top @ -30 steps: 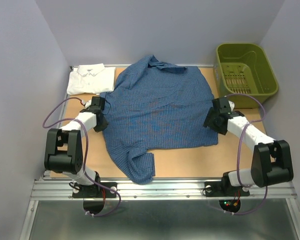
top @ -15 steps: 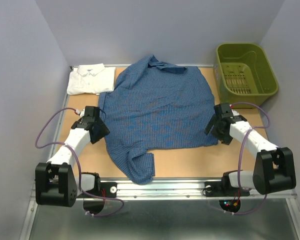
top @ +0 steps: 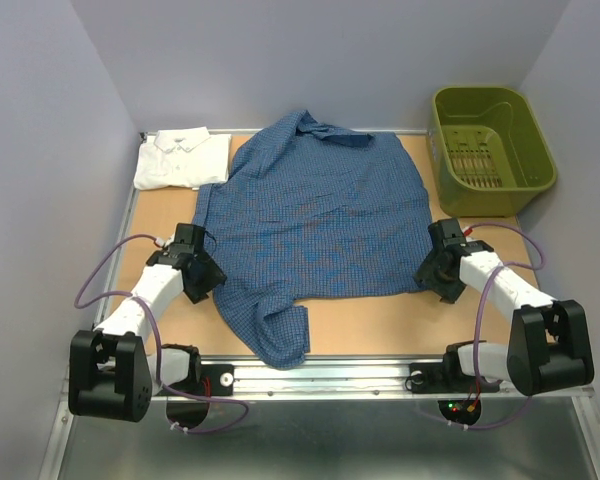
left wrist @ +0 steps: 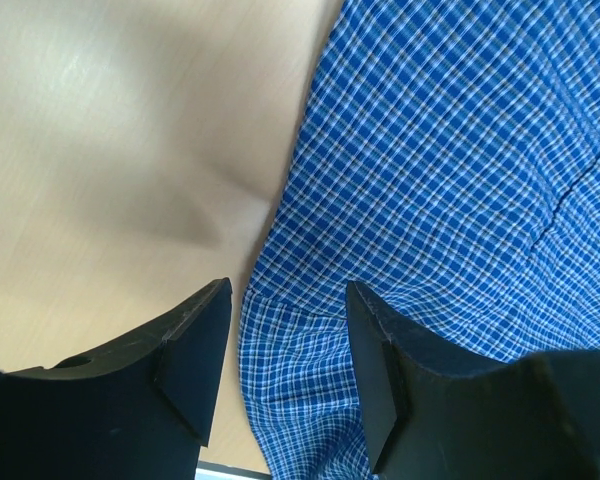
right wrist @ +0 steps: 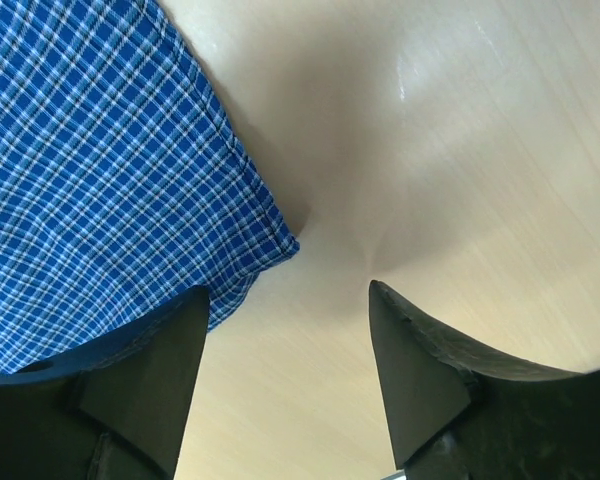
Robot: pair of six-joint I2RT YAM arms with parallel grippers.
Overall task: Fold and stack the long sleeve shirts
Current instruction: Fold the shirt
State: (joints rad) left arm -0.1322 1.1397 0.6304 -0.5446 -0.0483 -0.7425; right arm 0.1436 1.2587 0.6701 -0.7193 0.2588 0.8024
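Blue checked shirt spread flat, centre of tabletop. White shirt folded at far left corner. Left gripper jaws apart over blue shirt's left edge. Right gripper jaws apart, empty, beside its right hem corner.

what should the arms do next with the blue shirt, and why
Probably lower and close both grippers: the open left gripper straddles the blue checked shirt at its side edge, the right gripper hangs open at its hem corner, and neither holds cloth.
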